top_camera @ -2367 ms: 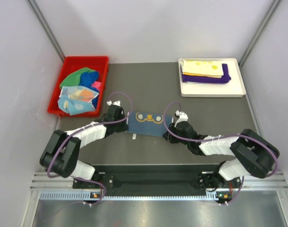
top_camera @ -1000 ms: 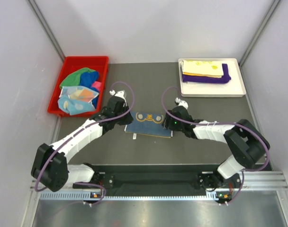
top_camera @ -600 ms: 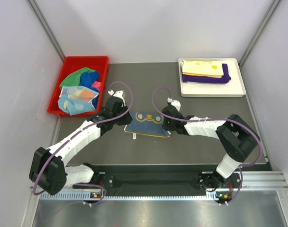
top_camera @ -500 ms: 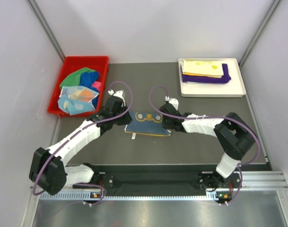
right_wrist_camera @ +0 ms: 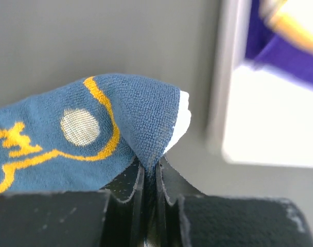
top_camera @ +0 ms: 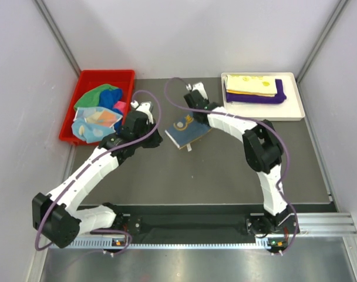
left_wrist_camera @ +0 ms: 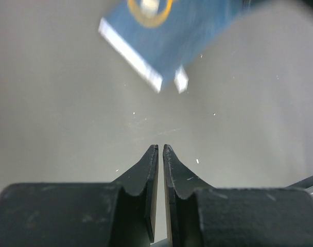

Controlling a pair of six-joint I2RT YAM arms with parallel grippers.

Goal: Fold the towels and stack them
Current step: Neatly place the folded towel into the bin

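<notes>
One navy towel (top_camera: 187, 130), folded, yellow emblem

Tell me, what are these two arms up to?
They are folding small towels and stacking them. The right pincer is shut on a corner of the folded navy towel, on the table between the red bin and the white tray. The left pincer is shut on nothing, near that towel. A yellow towel and a purple towel already lie stacked in the tray; several crumpled towels wait in the bin.

Open table (top_camera: 214, 176) beside navy towel (top_camera: 186, 130)
</notes>
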